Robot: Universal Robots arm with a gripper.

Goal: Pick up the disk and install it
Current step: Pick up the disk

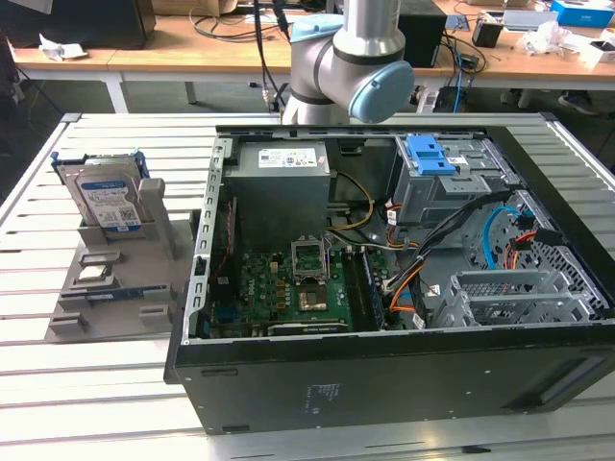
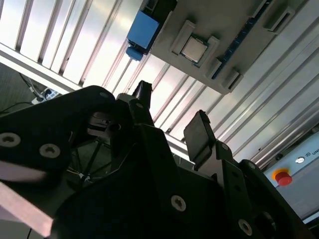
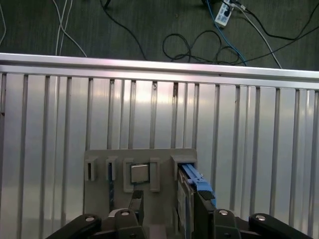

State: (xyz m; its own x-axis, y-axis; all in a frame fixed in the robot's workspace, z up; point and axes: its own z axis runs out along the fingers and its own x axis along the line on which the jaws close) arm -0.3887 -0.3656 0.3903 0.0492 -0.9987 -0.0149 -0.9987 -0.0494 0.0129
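**Gripper** (image 2: 172, 114) (image 3: 169, 204): black, two-fingered, seen in both wrist views. The fingers (image 2: 199, 132) stand apart, with bare desk slats showing through the gap. Nothing is held and nothing is touched. It hangs above the left part of the desk, over the holder.

**Disk** (image 1: 108, 200): silver-grey drive with a blue-and-white label and blue side rails. It stands on edge in the grey holder (image 1: 161, 230), at the exterior view's left and well apart from the computer case. In the first wrist view its top edge and blue rail (image 3: 189, 181) lie below the gripper, partly behind one finger. In the second wrist view the blue rail end (image 2: 143, 29) shows beyond the fingertips.

**Holder, other contents**: a small square silver chip (image 1: 93, 274) (image 2: 193, 49) (image 3: 140, 173) sits in a recess on the nearer side of the disk.

**Arm** (image 1: 351, 58): grey joints with pale blue caps, at the far side of the desk behind the case.

**Computer case** (image 1: 384, 375): black tower lying on its side with the panel off, at the centre and the exterior view's right.
- Grey power-supply box (image 1: 283, 182), far left corner of the interior.
- Green motherboard (image 1: 307, 283), nearer than the power-supply box.
- Blue caddy (image 1: 430, 154), on the metal drive cage at the far right.

**Desk** (image 1: 96, 403): slatted aluminium, carrying the holder and the case.
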